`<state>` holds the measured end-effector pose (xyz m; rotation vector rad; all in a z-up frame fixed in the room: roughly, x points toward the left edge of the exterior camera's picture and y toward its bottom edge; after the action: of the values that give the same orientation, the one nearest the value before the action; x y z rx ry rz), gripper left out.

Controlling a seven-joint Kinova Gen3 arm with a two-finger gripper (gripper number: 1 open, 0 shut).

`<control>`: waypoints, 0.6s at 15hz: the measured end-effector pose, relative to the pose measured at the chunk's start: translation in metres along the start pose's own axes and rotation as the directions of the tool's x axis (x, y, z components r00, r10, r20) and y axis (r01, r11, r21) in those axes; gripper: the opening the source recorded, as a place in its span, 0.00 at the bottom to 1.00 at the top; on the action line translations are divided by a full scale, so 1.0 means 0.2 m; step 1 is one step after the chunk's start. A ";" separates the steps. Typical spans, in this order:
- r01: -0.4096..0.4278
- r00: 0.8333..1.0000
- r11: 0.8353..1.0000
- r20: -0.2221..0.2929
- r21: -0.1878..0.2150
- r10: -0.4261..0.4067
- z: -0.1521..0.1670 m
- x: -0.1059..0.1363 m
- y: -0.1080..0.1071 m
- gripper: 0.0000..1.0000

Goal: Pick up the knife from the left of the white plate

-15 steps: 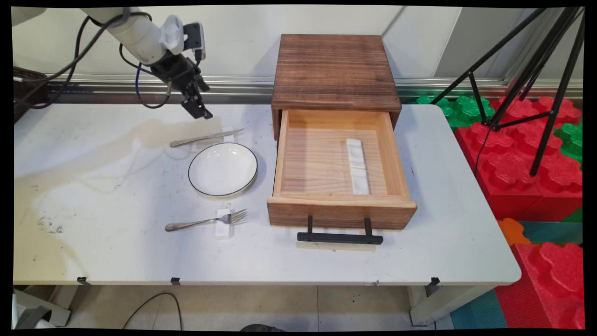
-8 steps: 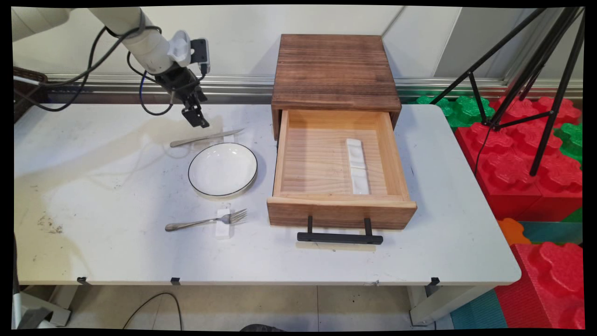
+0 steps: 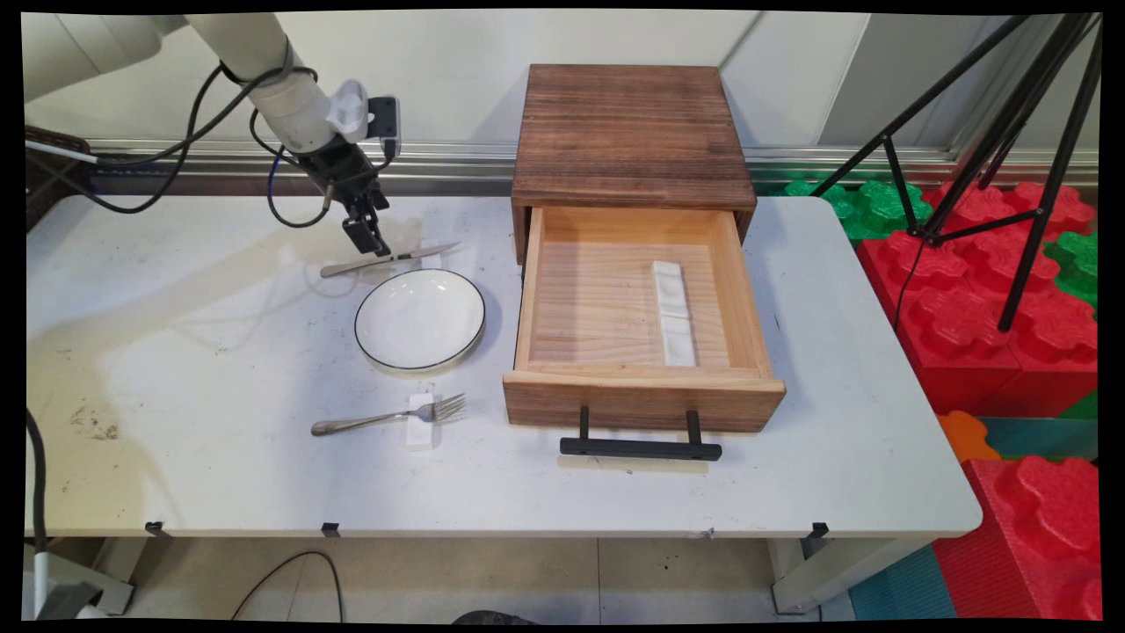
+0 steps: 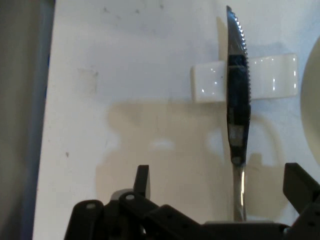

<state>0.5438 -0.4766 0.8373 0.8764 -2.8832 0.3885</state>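
Gripper (image 3: 367, 239) has come down and toward 4 o'clock over the last second; now low over the knife (image 3: 387, 259) handle, fingers (image 4: 141, 181) spread apart with the handle between them, nothing clamped yet; knife lies at 12 o'clock of the white plate (image 3: 420, 318), blade propped on a white rest (image 4: 210, 82); fork (image 3: 387, 417) at 6 o'clock of the plate, untouched; open wooden drawer (image 3: 642, 387) at 3 o'clock holds two white rests (image 3: 675, 314); contact with the handle hard to judge; handle end cut off in hand view.
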 end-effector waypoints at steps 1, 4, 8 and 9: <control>-0.003 1.000 1.000 0.003 -0.009 0.003 0.02 0.00 -0.01 1.00; -0.013 1.000 0.999 0.003 -0.031 0.013 0.06 0.01 -0.02 1.00; -0.015 1.000 0.998 -0.004 -0.057 0.015 0.11 0.03 -0.04 1.00; -0.015 1.000 0.998 -0.005 -0.062 0.015 0.12 0.03 -0.05 1.00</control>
<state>0.5439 -0.4940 0.8163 0.8430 -2.8829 0.2997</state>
